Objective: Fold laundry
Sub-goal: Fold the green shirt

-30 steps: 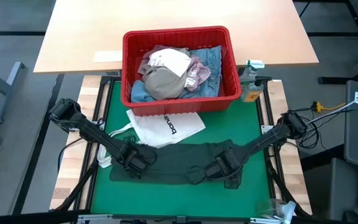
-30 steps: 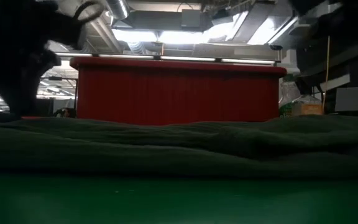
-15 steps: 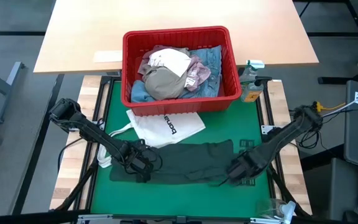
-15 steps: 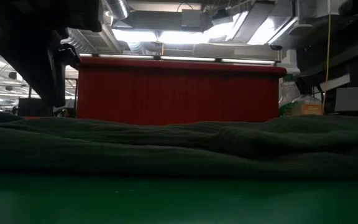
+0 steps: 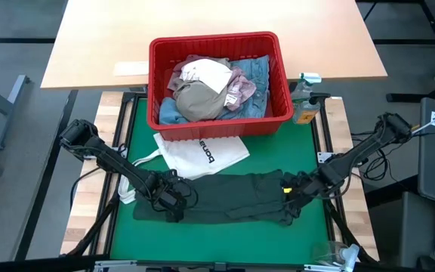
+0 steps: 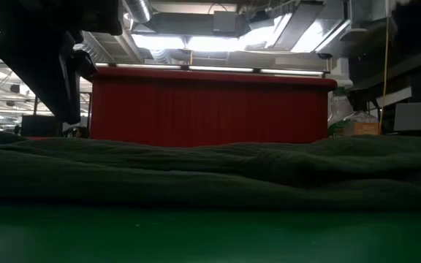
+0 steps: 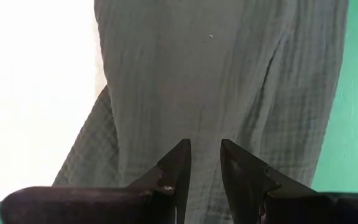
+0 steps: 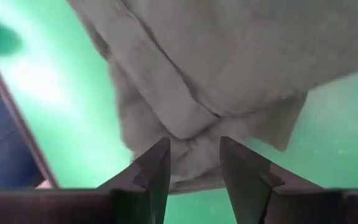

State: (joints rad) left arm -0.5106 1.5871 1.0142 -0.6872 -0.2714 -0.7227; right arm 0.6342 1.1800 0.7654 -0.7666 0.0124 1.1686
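The dark green top lies spread flat across the green mat, in front of the red basket. My left gripper hovers over the top's left end, pointing steeply down. Its fingers stand a narrow gap apart with nothing between them. My right gripper hovers open over the top's rumpled right end, also pointing down. In the low view the top forms a low ridge, with my left arm above its left part.
The red basket holds beige, pink, blue denim and white laundry. A white tote bag lies between the basket and the top's far edge. A bottle stands at the far right. Bare mat shows along the near edge.
My right gripper has moved a little, rolling and tipping down, and now stands over the top's right end. My left gripper has tipped a little over the left end. The top lies as before.
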